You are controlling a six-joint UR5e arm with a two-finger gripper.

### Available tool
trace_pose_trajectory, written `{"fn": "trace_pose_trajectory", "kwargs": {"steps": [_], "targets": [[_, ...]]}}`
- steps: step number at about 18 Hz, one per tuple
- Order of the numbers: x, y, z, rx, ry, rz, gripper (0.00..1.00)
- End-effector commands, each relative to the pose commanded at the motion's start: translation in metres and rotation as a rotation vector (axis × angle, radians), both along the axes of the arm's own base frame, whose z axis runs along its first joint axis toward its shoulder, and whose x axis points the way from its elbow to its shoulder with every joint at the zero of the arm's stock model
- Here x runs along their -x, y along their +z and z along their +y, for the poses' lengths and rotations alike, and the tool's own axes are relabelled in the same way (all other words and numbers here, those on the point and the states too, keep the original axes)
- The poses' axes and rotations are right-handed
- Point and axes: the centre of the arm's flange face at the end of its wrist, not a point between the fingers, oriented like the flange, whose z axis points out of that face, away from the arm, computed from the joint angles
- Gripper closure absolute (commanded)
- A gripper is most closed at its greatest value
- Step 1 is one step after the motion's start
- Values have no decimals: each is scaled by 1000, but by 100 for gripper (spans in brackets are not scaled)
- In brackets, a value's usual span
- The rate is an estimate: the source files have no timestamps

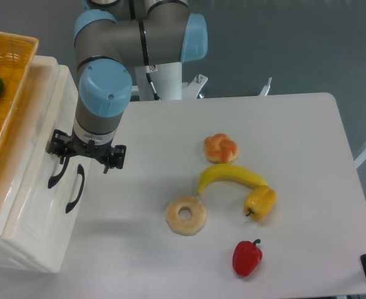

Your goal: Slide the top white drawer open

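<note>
- One fixed camera, set high and looking steeply down on the white table point(295, 124), from the side opposite the arm's base point(164, 81).
- It stands fairly near: the table fills most of the frame, its far right corner in view.
- The gripper point(83, 156) sits left of centre; the white cabinet point(27, 205) lies left of the jaws, cropped by the frame edge.
- No second view overlaps it.

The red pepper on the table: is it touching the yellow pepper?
No, the red pepper lies alone near the table's front edge, with bare table between it and the yellow pepper.
</note>
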Motion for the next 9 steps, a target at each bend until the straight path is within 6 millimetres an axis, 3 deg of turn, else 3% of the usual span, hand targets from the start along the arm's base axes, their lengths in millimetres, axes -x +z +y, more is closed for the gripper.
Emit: {"fn": "trace_pose_trajectory", "kwargs": {"steps": [9], "targets": [[-4, -3, 2, 4, -8, -3, 0]]}}
